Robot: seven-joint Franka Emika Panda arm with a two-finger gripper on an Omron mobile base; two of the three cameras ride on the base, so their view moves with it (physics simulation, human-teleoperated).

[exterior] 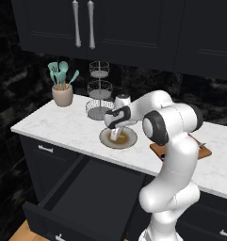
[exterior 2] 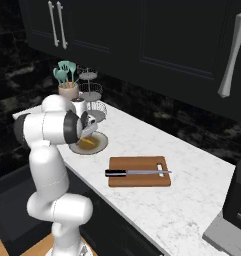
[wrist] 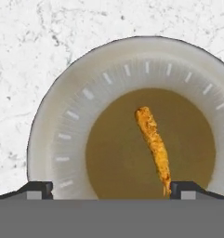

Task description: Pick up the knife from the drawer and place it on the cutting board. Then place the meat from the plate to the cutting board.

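While meat (wrist: 154, 145) lies centred on plate (wrist: 62, 139): jaws (wrist: 111, 188) spread wide above.
Risk: right fingertip (wrist: 185, 189) may be set on meat.

**Three cameras around the plate**

My two base views look forward and down from behind me, left and right, sharing the plate (exterior: 117, 139) on the table (exterior: 63, 127). My hand view looks straight down, close over the plate (wrist: 62, 135).

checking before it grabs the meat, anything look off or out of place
The big drawer below the counter hangs wide open. On the cutting board the knife sticks its handle past the edge. The meat lies neatly on its plate.
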